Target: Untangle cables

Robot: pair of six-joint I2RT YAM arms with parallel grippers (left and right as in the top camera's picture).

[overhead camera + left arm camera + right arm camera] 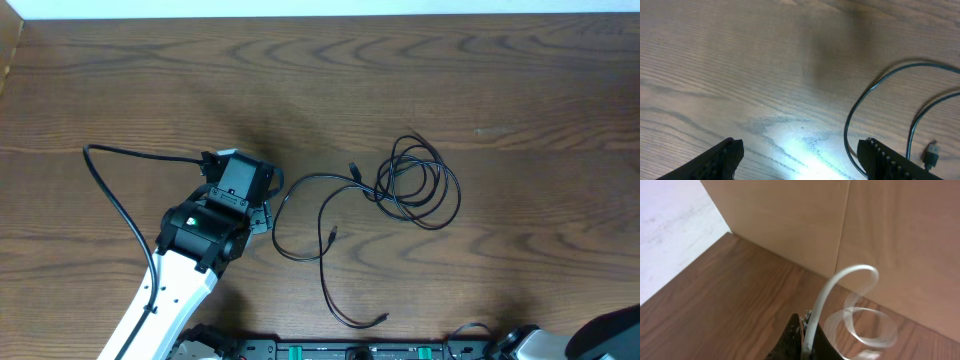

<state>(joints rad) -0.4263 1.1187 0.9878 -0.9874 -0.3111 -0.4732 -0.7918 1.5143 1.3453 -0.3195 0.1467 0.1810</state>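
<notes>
Thin black cables lie right of the table's middle in the overhead view: a loose coil and a long strand that loops left and trails to the front, ending in small plugs. My left gripper hovers at that strand's leftmost loop. In the left wrist view it is open over bare wood, the strand curving just inside its right finger, a plug beyond it. My right gripper is shut at the front right; a blurred white cord rises past its tips, and I cannot tell whether it is pinched.
The left arm's own thick black cable arcs out to the left. A pale wooden wall stands behind the table in the right wrist view. The right arm is moving at the front right edge.
</notes>
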